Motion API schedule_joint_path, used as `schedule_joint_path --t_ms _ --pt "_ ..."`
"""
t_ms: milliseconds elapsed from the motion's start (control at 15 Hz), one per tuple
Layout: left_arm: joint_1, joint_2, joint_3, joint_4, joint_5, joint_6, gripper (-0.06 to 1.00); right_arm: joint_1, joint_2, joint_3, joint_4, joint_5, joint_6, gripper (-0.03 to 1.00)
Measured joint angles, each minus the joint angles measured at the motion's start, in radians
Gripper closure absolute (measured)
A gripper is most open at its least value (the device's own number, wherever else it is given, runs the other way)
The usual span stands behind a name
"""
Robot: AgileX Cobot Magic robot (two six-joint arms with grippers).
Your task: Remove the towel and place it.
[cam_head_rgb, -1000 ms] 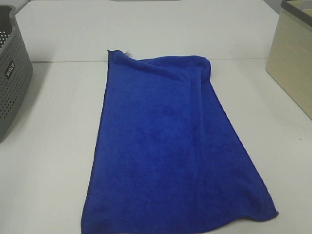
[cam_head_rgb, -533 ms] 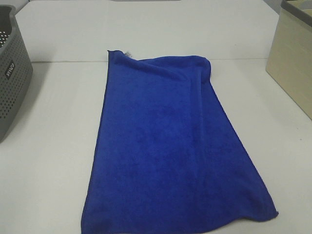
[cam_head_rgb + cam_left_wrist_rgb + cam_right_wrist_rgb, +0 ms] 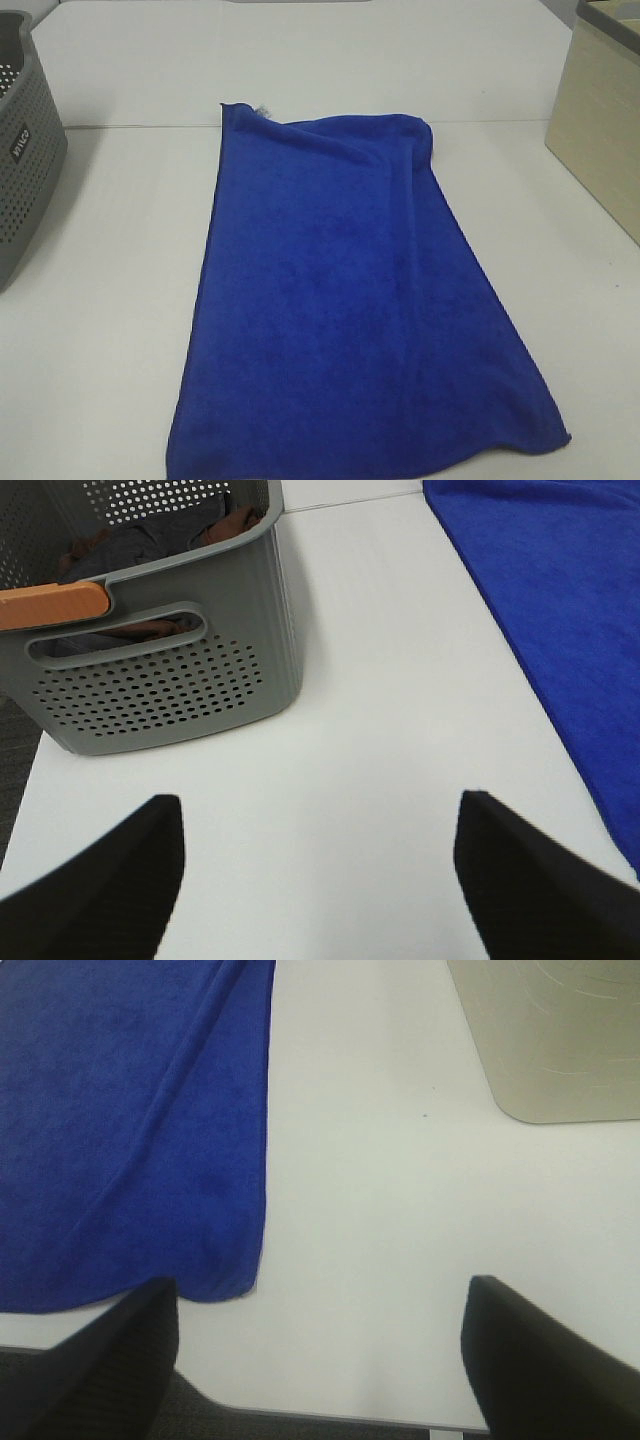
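Observation:
The royal-blue towel (image 3: 345,300) lies flat on the white table (image 3: 110,300), long side running front to back, with a small white tag (image 3: 262,108) at its far left corner and a fold along its far right edge. It also shows in the left wrist view (image 3: 560,610) and the right wrist view (image 3: 120,1130). My left gripper (image 3: 320,880) is open above bare table, left of the towel. My right gripper (image 3: 320,1360) is open over the table's front edge, right of the towel's near corner. Neither gripper shows in the exterior high view.
A grey perforated basket (image 3: 25,150) stands at the left edge; the left wrist view shows the basket (image 3: 160,670) holding dark cloth, with an orange handle (image 3: 50,605). A beige box (image 3: 605,130) stands at the right, its base showing in the right wrist view (image 3: 550,1040).

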Motion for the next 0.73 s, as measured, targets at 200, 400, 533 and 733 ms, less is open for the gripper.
schedule_joint_path --t_ms 200,400,533,733 --pt "0.042 0.000 0.000 0.000 0.000 -0.003 0.23 0.000 0.000 0.000 -0.015 0.000 -0.029 0.20" --pt "0.044 0.000 0.000 0.000 0.000 -0.003 0.23 0.000 0.000 0.000 -0.015 0.000 -0.033 0.20" --pt "0.038 0.000 0.000 0.000 0.000 -0.004 0.23 0.000 0.000 0.000 -0.015 0.000 -0.033 0.20" --pt "0.038 0.000 0.000 0.000 0.000 -0.004 0.23 0.000 0.000 0.000 -0.015 0.000 -0.033 0.20"
